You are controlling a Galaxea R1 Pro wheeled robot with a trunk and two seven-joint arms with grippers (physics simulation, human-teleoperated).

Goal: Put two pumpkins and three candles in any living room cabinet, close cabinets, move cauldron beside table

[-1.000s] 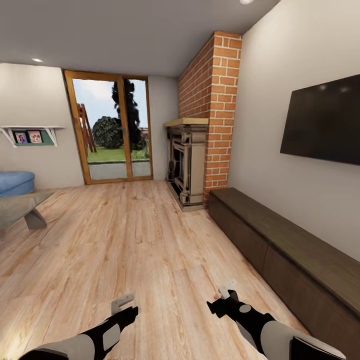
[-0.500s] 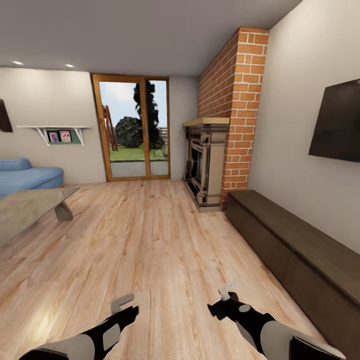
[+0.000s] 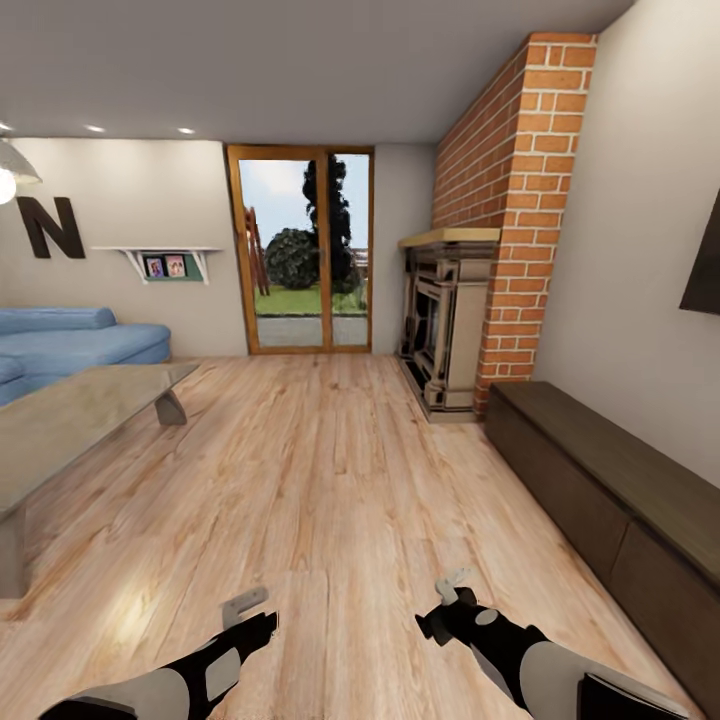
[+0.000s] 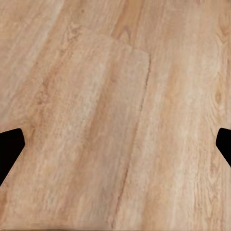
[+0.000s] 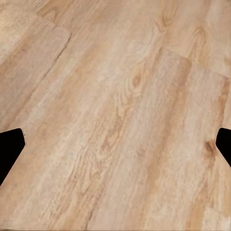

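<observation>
Pale oak floor [image 3: 320, 470] fills the head view, which has swung leftward since a moment ago, bringing more of the coffee bench [image 3: 70, 425] into sight while the dark console cabinet [image 3: 620, 500] stays shut along the wall; a search turn, I judge. In both wrist views the left hand [image 4: 115, 144] and right hand [image 5: 115, 144] hang released, grasping nothing over bare boards.

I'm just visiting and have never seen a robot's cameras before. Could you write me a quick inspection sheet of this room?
Surface: light wood plank floor, bare where shown.
Job's things: long dark cabinet along the right wall, fronts shut; coffee table at left. Pumpkins, candles, cauldron: nothing seen.
Clutter: nothing seen.
Grippers: left gripper and right gripper both open, holding nothing, above the floor.
Cables: nothing seen.
Surroundings: brick chimney with fireplace, glass door, blue sofa, wall shelf.
</observation>
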